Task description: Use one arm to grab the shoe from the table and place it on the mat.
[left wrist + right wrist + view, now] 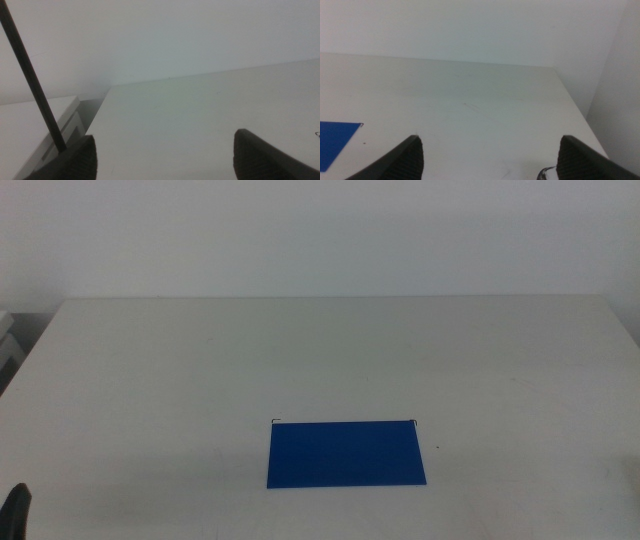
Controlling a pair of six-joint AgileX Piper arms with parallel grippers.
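We are looking over an off-white table [200, 360] with the blue mat [346, 453] lying flat near its front edge. The shoe is showing in just one of the three views, partly in sight at the front right.

Our left claw [165, 157] is waiting raised at the front left corner, jaws standing wide apart with nothing between them. Our right claw [490, 157] is waiting off the front right, just as wide and just as empty, with a corner of the mat showing in its own camera.

To do this step well, we judge that we should send the arm nearer the shoe.

The mat is looking thin, smooth and sharp-cornered; the tabletop is looking matte and hard, with a few tiny dark specks.
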